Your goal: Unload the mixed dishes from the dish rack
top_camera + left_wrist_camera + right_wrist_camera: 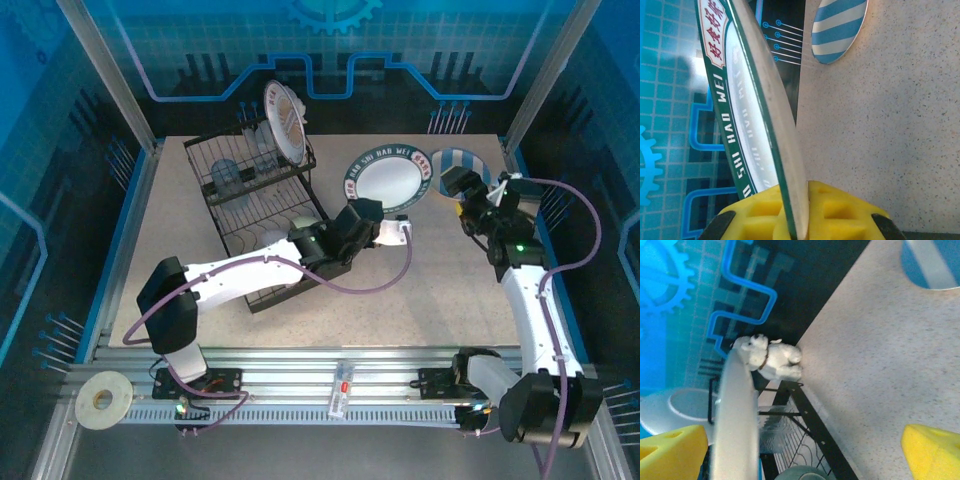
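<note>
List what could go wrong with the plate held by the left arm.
1. The left gripper pinches the green-rimmed plate only at its rim, so it might pivot or slip.
2. The striped plate lies on the table close by; setting down could clip it.
3. The open right gripper hovers beside the held plate and might knock it.

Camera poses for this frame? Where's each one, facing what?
Top: above and behind the bases, looking down on the table, the rack, the left arm and right arm.
Left wrist: looks along the left fingers, shut on the green-rimmed plate, toward the striped plate.
Right wrist: looks between the open right fingers toward the rack and dog figurine.
Shared: the striped plate, in all three.
</note>
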